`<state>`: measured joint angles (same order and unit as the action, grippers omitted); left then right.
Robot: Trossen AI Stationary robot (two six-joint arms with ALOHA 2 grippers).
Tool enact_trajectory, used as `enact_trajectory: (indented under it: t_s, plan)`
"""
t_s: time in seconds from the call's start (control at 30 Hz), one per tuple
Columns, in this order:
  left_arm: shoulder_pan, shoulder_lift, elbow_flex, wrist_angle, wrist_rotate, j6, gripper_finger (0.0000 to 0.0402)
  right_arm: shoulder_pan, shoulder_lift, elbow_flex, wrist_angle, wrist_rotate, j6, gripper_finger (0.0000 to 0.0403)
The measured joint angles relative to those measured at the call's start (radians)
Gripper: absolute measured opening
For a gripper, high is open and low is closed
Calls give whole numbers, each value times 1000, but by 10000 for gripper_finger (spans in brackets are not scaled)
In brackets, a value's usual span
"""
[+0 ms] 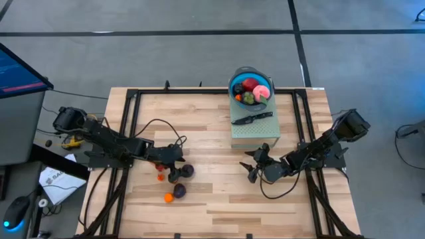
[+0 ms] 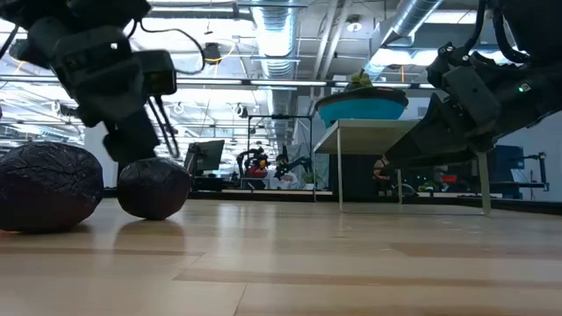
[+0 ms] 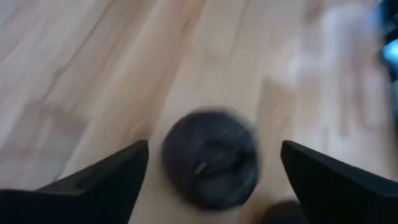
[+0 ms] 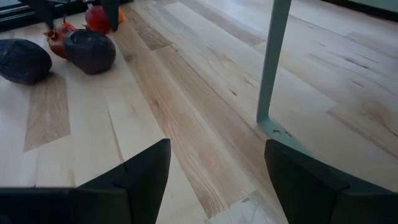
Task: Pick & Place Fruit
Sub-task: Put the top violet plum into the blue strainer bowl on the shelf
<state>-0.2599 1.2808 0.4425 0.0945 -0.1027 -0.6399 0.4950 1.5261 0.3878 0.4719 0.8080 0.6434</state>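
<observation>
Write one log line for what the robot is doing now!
left gripper: fingers open around dark purple fruit | right gripper: open, empty, waiting | bowl: holds fruit

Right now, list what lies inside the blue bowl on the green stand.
The blue bowl shows a red fruit, a pink fruit, a green fruit and a small orange piece. Anything beneath them is covered.

Grey floor (image 1: 199,16) lying around the wooden table (image 1: 219,192), crossed by dark tape lines (image 1: 302,46). A monitor (image 1: 20,70) glowing blue at the table's left. In the low view, ceiling ducts (image 2: 281,26) and pipes running overhead, strip lights shining; a dark screen (image 2: 209,156) standing far back.
</observation>
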Motion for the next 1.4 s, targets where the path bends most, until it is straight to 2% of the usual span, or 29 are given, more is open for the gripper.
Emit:
enact_trajectory:
  t_s: [0.17, 0.37, 0.5, 0.7, 0.87, 1.0, 1.1, 1.17, 1.23, 1.3, 1.4]
  plan:
    - [-26, 84, -58, 190, -7, -18, 380, 0, 0, 0, 14, 0, 0, 255]
    - [-45, 230, -56, 311, -20, 3, 370, 0, -1, 0, 44, 0, -16, 255]
    - [-44, 265, -55, 367, -17, 2, 358, 0, -1, 0, 47, 0, -16, 255]
    - [-44, 249, -57, 367, 24, 3, 312, -1, -1, 3, 72, 0, -20, 255]
    - [-38, 244, -57, 370, 58, 5, 260, -33, -14, 3, 100, 0, -112, 255]
    - [5, 210, -53, 367, 87, 5, 260, -91, -41, 4, 102, 1, -216, 255]
    - [56, 138, -39, 367, 128, 3, 278, -120, -50, 4, 93, -30, -248, 255]
    - [95, 70, -24, 366, 155, -12, 283, -123, -72, 3, 84, -123, -170, 255]
    - [132, -8, 1, 369, 182, -43, 281, -123, -102, 8, 71, -194, 25, 255]
    - [169, -84, 28, 368, 188, -54, 274, -123, -138, 19, 4, -232, 249, 255]
    - [228, -170, 90, 344, 188, -44, 270, -119, -194, 44, -109, -264, 470, 255]
